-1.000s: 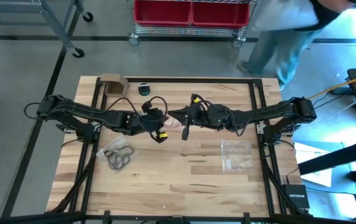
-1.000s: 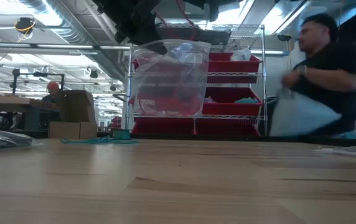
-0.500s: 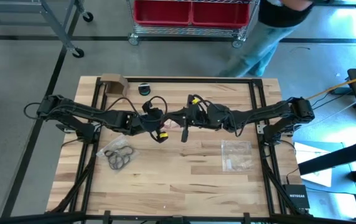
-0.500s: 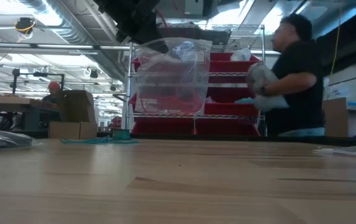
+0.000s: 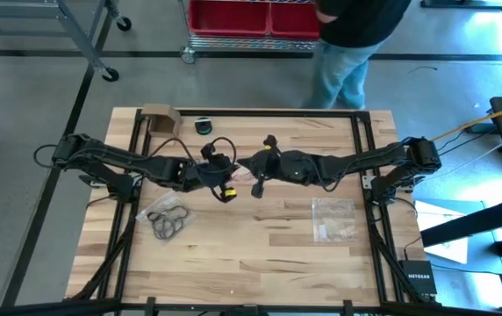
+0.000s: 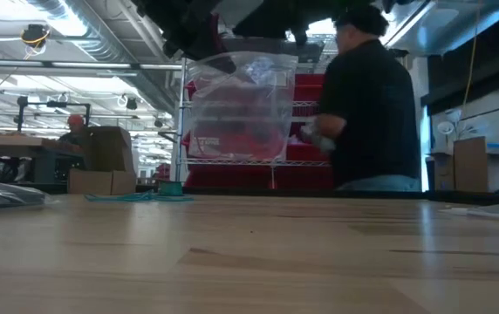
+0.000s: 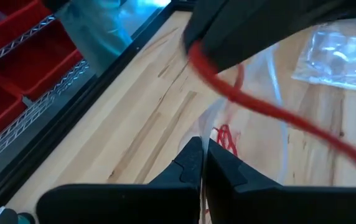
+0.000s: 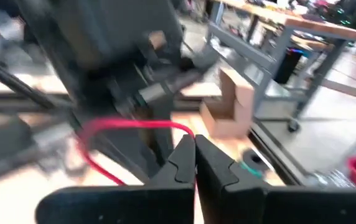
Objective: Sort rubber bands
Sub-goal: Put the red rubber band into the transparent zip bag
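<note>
Rubber bands (image 5: 168,219), black, heaped on table (image 5: 260,254) near left edge; red ones inside clear bag (image 6: 241,109), held aloft mid-table by left gripper (image 5: 232,178); right gripper (image 5: 249,167) clenched on a red band.

Table (image 5: 260,250): pale wood planks, smooth, matt. Zip bag (image 6: 241,109) held aloft: clear, glossy, crinkled plastic film. Box (image 5: 158,117) at the table's far edge: brown matt cardboard.
</note>
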You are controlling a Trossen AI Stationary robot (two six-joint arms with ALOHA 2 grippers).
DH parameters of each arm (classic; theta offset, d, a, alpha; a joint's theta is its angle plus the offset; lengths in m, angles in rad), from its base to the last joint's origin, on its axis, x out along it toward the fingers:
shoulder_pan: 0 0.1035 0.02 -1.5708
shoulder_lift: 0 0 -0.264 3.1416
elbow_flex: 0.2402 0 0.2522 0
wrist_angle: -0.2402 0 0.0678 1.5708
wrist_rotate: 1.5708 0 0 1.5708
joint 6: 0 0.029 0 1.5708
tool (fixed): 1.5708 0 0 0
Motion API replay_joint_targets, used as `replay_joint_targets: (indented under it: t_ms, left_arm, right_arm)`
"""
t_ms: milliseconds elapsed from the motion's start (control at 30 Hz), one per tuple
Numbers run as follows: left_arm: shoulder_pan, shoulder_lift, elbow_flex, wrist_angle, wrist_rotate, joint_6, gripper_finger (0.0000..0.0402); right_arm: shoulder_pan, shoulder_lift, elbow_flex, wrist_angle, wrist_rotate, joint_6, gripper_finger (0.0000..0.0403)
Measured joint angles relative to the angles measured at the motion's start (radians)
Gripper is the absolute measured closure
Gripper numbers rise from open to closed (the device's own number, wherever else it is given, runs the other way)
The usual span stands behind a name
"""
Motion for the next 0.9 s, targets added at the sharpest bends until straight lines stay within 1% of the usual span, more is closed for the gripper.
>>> replay_joint_targets:
  t_ms: [100,400,567,633,733,833,900]
  left_arm:
    - [-0.006,0.000,0.000,-0.008,0.001,0.019,0.0402]
    - [-0.002,0.000,0.000,-0.085,0.000,-0.006,0.0402]
    - [0.007,0.000,0.000,-0.079,0.000,-0.011,0.0402]
    - [0.015,0.000,0.000,-0.091,0.000,-0.025,0.0402]
    - [0.019,0.000,0.000,-0.094,0.000,-0.034,0.0402]
    - [0.018,0.000,0.000,-0.091,0.007,-0.035,0.0402]
    - [0.019,0.000,0.000,-0.086,0.034,-0.035,0.0402]
  right_arm:
    - [0.001,-0.001,0.000,-0.046,0.031,-0.034,0.0403]
    - [0.001,-0.070,0.000,-0.152,0.035,-0.051,0.0403]
    - [0.001,-0.071,0.000,-0.189,-0.023,-0.050,0.0403]
    - [0.001,-0.071,0.000,-0.215,-0.027,-0.049,0.0402]
    - [0.001,-0.071,0.000,-0.206,-0.041,-0.030,0.0399]
    - [0.001,-0.071,0.000,-0.204,-0.059,0.000,0.0388]
    - [0.001,-0.071,0.000,-0.197,-0.060,0.015,0.0373]
